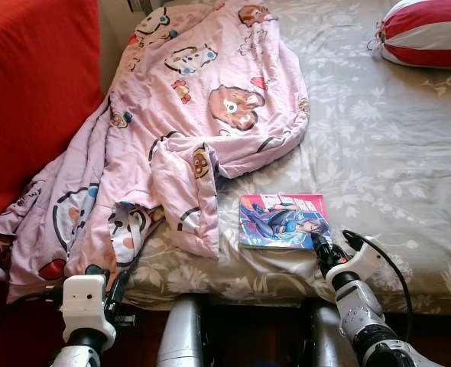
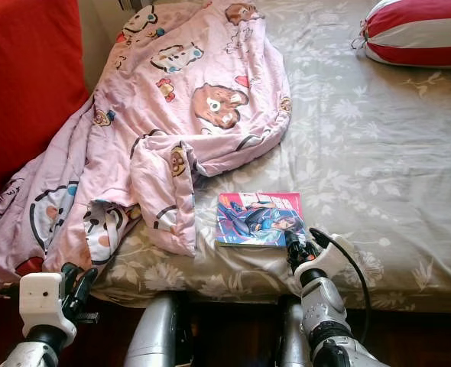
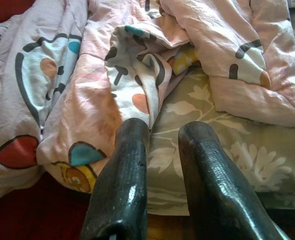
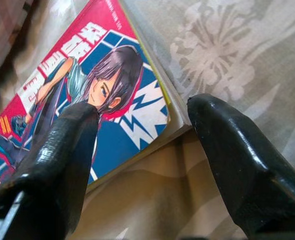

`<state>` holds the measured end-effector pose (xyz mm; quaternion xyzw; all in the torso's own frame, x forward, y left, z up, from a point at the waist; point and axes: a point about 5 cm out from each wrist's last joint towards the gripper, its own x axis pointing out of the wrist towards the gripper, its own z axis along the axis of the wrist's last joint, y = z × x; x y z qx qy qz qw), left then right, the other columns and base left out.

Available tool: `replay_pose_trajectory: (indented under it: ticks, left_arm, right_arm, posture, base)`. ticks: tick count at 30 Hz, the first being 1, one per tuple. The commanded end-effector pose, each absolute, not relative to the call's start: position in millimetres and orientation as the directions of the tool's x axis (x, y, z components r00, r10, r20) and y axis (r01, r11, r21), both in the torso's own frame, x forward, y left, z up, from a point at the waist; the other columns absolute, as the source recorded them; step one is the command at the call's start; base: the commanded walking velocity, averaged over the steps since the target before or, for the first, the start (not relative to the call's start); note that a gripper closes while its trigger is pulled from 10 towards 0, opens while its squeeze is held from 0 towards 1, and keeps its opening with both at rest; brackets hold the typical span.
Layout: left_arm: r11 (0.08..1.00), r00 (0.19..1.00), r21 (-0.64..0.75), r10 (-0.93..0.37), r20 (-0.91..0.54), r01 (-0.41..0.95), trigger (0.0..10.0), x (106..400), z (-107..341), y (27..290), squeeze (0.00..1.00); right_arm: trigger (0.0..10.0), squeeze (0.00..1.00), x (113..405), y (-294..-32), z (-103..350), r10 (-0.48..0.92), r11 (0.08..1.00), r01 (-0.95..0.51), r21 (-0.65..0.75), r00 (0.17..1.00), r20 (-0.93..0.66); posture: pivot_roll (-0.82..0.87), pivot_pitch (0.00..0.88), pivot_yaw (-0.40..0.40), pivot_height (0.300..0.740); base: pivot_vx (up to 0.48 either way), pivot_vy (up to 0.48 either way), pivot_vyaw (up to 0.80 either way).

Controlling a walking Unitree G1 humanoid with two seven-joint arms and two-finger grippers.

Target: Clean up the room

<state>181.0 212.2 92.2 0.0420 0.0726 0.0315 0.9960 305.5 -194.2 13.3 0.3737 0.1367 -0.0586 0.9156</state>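
1. While its jaws stand wide, the right gripper (image 4: 142,150) straddles the near corner of the comic book (image 1: 280,220) (flat on the bed (image 1: 378,153), near its front edge).
2. Beyond lies bare floral sheet.
3. Narrowly parted and empty, the left gripper (image 3: 160,150) faces the pink blanket (image 1: 195,115) overhanging the edge.

The comic book (image 4: 97,100) on the bed carries bold white title characters on its red cover band, but they can't be made out as words. Nothing else here bears readable text.
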Motion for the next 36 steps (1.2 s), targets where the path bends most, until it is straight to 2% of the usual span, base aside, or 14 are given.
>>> replay_pose_trajectory:
  ticks: [1,4,7,14,24,29,36]
  left_arm:
    - [0.99,0.985,0.132,0.072,-0.16,-0.051,10.0,176.1,92.1,215.4,0.0]
    - [0.99,0.985,0.133,0.072,-0.16,-0.05,10.0,175.6,92.4,215.1,0.0]
    - [0.989,0.985,0.138,0.068,-0.158,-0.046,10.0,175.0,93.9,214.3,0.0]
    - [0.987,0.985,0.152,0.067,-0.157,-0.043,10.0,172.5,97.6,215.2,0.0]
    - [0.985,0.986,0.166,0.061,-0.153,-0.036,10.0,171.0,100.9,214.6,0.0]
    - [0.985,0.987,0.171,0.059,-0.15,-0.033,10.0,170.9,102.9,214.8,0.0]
    - [0.982,0.989,0.187,0.058,-0.139,-0.031,10.0,171.7,109.3,215.8,0.0]
  right_arm:
    - [10.0,0.0,293.4,-188.1,-1.7,0.013,0.66,0.257,0.706,0.936,-0.352]
    - [10.0,0.0,290.5,-188.3,-4.7,0.01,0.635,0.273,0.722,0.932,-0.362]
    - [10.0,0.0,284.7,-188.0,-10.3,0.016,0.554,0.3,0.777,0.929,-0.37]
    - [10.0,0.0,278.2,-189.6,-16.0,0.003,0.474,0.333,0.815,0.925,-0.38]
    - [10.0,0.0,271.3,-210.6,-18.9,-0.13,0.397,0.426,0.813,0.903,-0.409]
    - [10.0,0.0,271.1,-208.2,-20.1,-0.126,0.382,0.435,0.815,0.898,-0.42]
    - [10.0,0.0,278.8,-192.0,-16.7,-0.076,0.354,0.406,0.843,0.91,-0.407]
  posture:
    - [0.3,0.223,0.13,0.568]
    - [0.3,0.223,0.13,0.568]
    - [0.31,0.226,0.131,0.568]
    - [0.32,0.236,0.135,0.568]
    - [0.33,0.242,0.138,0.568]
    - [0.34,0.244,0.141,0.568]
    - [0.36,0.244,0.146,0.568]
  base:
    - [0.0,0.0,0.0]
    - [0.0,0.0,0.0]
    - [0.0,0.0,0.0]
    - [0.0,0.0,0.0]
    - [0.0,0.0,0.0]
    - [0.0,0.0,0.0]
    - [0.0,0.0,0.0]
